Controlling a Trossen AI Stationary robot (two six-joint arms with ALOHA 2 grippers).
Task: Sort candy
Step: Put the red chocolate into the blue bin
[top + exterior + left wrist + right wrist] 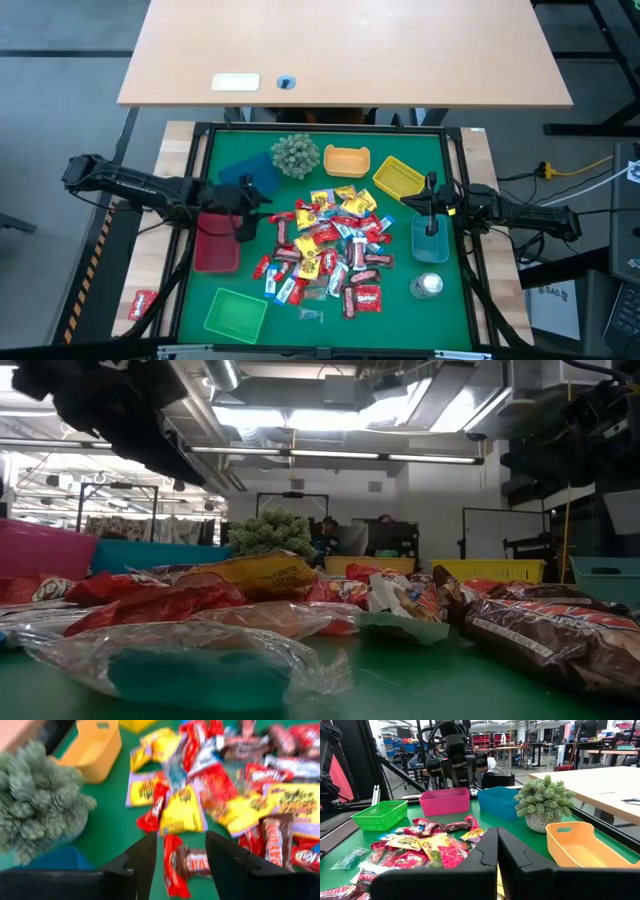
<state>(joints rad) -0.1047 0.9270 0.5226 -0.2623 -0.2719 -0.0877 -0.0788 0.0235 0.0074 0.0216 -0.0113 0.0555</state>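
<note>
Nearest the low camera lies a clear crumpled wrapper [190, 660] on the green worktop [395, 305], and behind it the candy [325, 250] spreads in a loose heap through the middle of the high view, red, yellow and brown packets overlapping one another. Coloured trays ring the heap: a pink one [216, 245] at centre left, a green basket [235, 313] at lower left, a dark blue one [247, 172], an orange one [346, 161] and a yellow one [398, 177] along the top, a pale blue one [431, 238] at right. Over the heap's left edge hangs the left pincer [175, 852], its fingers spread, and in its wrist view a red packet [172, 865] and a brown bar [195, 862] lie side by side between them. That, to my eye, is the trouble: closing there may catch both. It would do better to centre on one packet, come straight down until the tips straddle it alone, then close gently, since the slick wrappers could slide. The right pincer [497, 852] waits at centre right above the pale blue tray, fingers pressed together and holding nothing. A spiky plant ball [295, 155] stands near the upper trays and is best avoided on the way to them.
</note>
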